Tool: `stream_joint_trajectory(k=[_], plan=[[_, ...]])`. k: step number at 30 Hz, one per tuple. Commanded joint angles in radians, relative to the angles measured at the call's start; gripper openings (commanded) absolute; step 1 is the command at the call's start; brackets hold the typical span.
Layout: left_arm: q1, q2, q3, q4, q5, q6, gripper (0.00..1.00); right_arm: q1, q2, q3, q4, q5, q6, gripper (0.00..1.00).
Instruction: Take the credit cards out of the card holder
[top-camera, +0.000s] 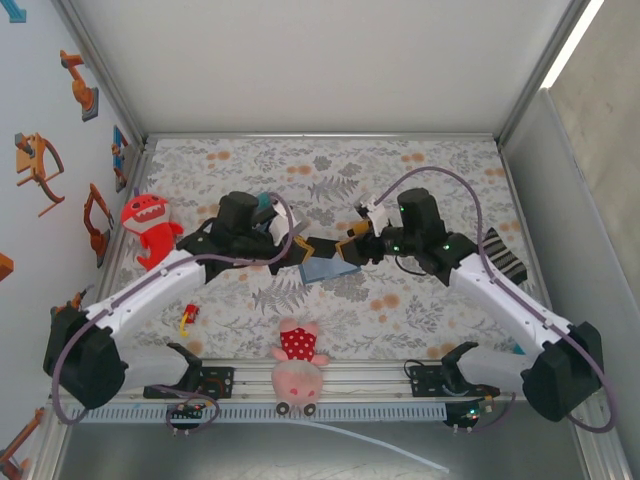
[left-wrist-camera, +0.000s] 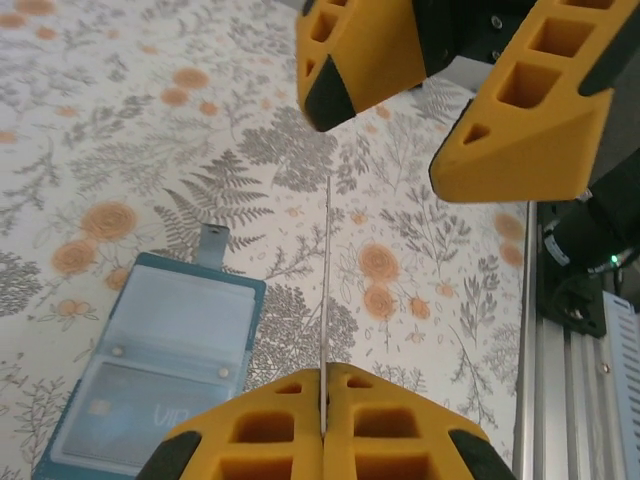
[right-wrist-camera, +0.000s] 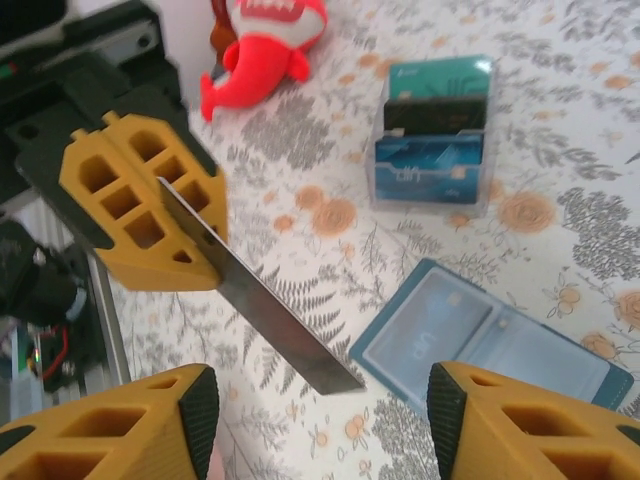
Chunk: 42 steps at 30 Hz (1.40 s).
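Note:
The card holder (top-camera: 328, 268) lies opened flat on the flowered table, a slate-blue bi-fold with clear pockets (right-wrist-camera: 490, 340), also seen in the left wrist view (left-wrist-camera: 150, 380). Just above it my left gripper (top-camera: 303, 248) is shut on one credit card (right-wrist-camera: 262, 300), a dark thin card seen edge-on between its yellow fingers (left-wrist-camera: 327, 300). My right gripper (right-wrist-camera: 320, 400) stands open right across from it, its fingertips spread on either side of the card's free end without touching it. In the left wrist view the right gripper (left-wrist-camera: 390, 140) hangs open over the card's far edge.
A clear stand with teal, black and blue cards (right-wrist-camera: 430, 135) stands past the holder. A red shark plush (top-camera: 150, 225) lies at the left, a pink plush (top-camera: 298, 365) at the near edge, and a small red and yellow item (top-camera: 188, 318) near the left arm.

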Motion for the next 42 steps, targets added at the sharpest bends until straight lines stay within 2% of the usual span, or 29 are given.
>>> stream_joint_trajectory(k=[1, 7, 13, 19, 22, 26, 28, 31, 35, 42], plan=[[0.005, -0.079, -0.075, 0.256, -0.041, -0.194, 0.0, -0.025, -0.051, -0.071, 0.213, 0.009, 0.156, 0.59], [0.002, -0.14, -0.171, 0.492, -0.018, -0.393, 0.0, -0.033, -0.054, -0.156, 0.498, -0.136, 0.337, 0.6], [-0.013, -0.138, -0.157, 0.52, 0.031, -0.427, 0.0, -0.033, 0.013, -0.175, 0.783, -0.288, 0.5, 0.57], [-0.025, -0.127, -0.158, 0.561, 0.055, -0.445, 0.01, -0.032, 0.052, -0.161, 0.871, -0.341, 0.552, 0.5], [-0.027, -0.116, -0.157, 0.581, 0.066, -0.457, 0.01, -0.031, 0.06, -0.154, 0.884, -0.357, 0.562, 0.4], [-0.026, -0.099, -0.159, 0.604, 0.068, -0.474, 0.01, -0.033, 0.06, -0.155, 0.904, -0.373, 0.576, 0.2], [-0.025, -0.089, -0.151, 0.606, 0.067, -0.486, 0.06, -0.033, 0.056, -0.155, 0.902, -0.377, 0.574, 0.1], [-0.023, -0.078, -0.135, 0.588, 0.072, -0.491, 0.2, -0.033, 0.053, -0.155, 0.898, -0.379, 0.571, 0.0], [-0.013, -0.089, -0.096, 0.482, 0.074, -0.449, 0.45, -0.033, 0.048, -0.153, 0.852, -0.379, 0.537, 0.0], [0.004, -0.16, -0.004, 0.195, 0.064, -0.286, 0.7, -0.029, -0.001, -0.118, 0.553, -0.331, 0.352, 0.0]])
